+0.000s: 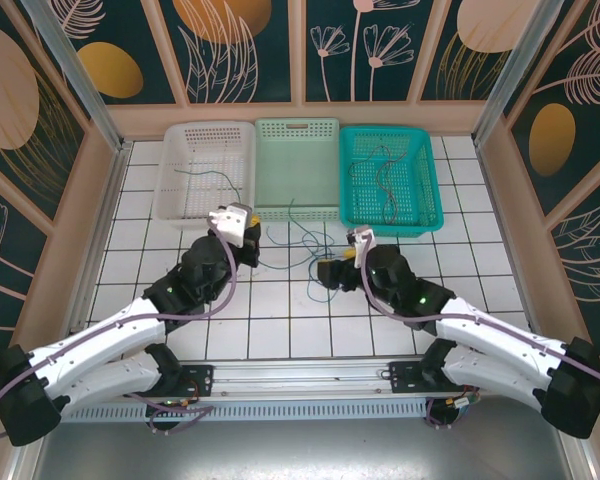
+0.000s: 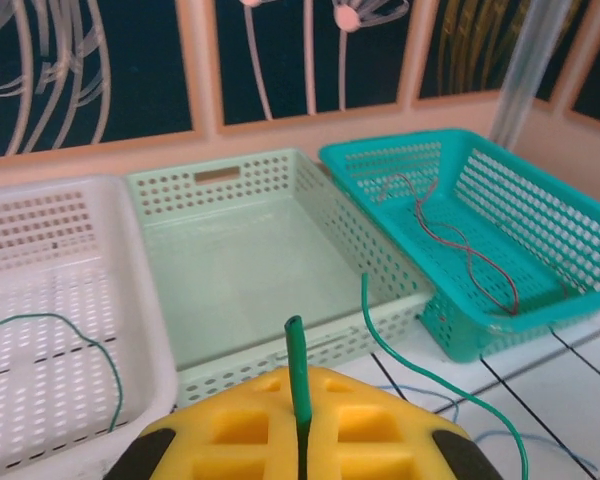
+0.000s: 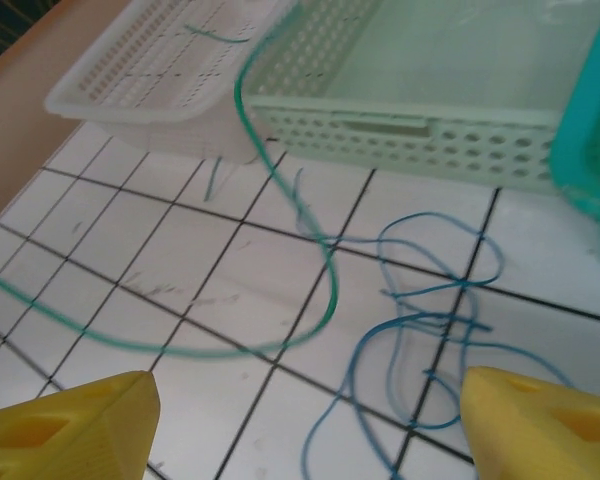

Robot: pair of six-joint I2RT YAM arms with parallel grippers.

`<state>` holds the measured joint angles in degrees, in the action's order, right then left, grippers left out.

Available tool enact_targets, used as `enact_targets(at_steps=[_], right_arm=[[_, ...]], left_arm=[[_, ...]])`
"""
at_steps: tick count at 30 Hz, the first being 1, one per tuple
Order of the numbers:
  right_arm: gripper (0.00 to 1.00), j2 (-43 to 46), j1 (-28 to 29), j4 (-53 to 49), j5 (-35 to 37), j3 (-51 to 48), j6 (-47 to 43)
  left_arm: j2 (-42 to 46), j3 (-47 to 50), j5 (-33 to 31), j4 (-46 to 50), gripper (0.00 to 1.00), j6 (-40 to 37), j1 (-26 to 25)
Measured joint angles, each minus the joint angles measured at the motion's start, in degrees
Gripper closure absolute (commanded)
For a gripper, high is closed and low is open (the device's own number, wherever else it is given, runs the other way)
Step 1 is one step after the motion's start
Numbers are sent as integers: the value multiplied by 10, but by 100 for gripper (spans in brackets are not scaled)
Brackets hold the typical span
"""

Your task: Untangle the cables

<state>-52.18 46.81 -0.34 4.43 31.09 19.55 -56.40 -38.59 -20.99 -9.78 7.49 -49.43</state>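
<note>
The left fingers (image 2: 230,430) are pressing shut on a green cable (image 2: 298,365), its cut end poking straight up out of the seam between the two yellow pads. To the right of them, more green cable is curving up off the table (image 2: 570,390) towards the pale green basket (image 2: 280,270), which is sitting straight ahead of these fingers. A white basket (image 2: 40,250) is lying ahead to their left, with a second thin green cable (image 2: 90,340) trailing inside it. A teal basket (image 2: 540,220) is standing ahead to their right, holding a red-pink cable (image 2: 460,240) that is snaking along its floor.

The right fingers (image 3: 70,420) are standing wide open, gripping nothing, one yellow pad at each lower corner of their wrist view. Between and just ahead of them, a blue cable (image 3: 420,320) is lying loose on the white tiles in several overlapping loops. The green cable is sweeping across the tiles ahead and to the left of these fingers, crossing the blue one near the baskets' front edge.
</note>
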Motion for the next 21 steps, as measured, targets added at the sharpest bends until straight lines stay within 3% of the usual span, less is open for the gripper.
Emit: enact_targets(at_steps=[6, 14, 21], right_arm=[[20, -51, -72, 25, -55, 16, -21], [18, -170, -78, 80, -138, 55, -32], [25, -242, -78, 114, -168, 96, -32]], left_arm=[[-21, -13, 48, 6, 100, -26, 0], [-30, -16, 93, 6, 100, -45, 0], [-31, -16, 121, -6, 100, -55, 0]])
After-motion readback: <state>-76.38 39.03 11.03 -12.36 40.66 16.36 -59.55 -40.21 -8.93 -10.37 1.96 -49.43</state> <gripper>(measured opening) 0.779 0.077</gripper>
